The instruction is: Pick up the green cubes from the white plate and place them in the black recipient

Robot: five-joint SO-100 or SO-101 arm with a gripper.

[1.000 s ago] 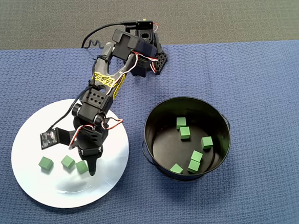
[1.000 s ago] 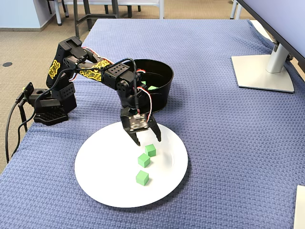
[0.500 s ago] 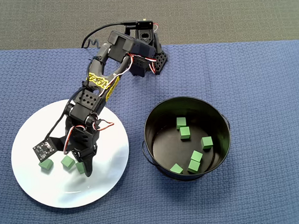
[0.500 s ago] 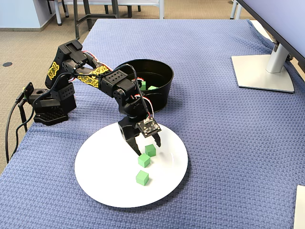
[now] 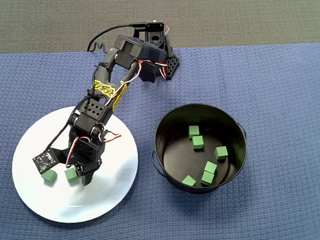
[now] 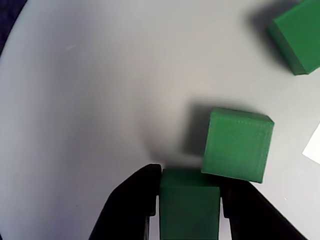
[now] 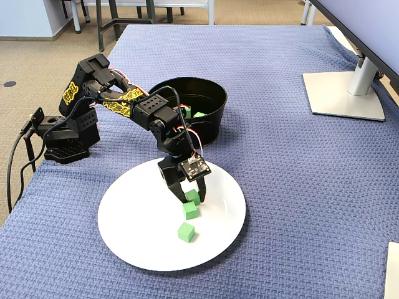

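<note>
gripper (image 6: pixel 190 200): straddles one green cube (image 6: pixel 189 207), contact unclear, can't tell if clamped
wrist view only: second cube (image 6: pixel 237 145) touching it
overhead view only: six cubes (image 5: pixel 210 167) in black bucket (image 5: pixel 166 125)
white plate (image 5: pixel 117 180): third cube (image 5: pixel 48 175) near left rim

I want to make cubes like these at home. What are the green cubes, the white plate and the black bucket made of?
The green cubes look like matte plastic, maybe 3D-printed: dull faces, faint ridged edges. The white plate looks glazed ceramic or glossy plastic, since it shows soft reflections. The black bucket looks like glossy painted metal, with a thin rolled rim.
</note>
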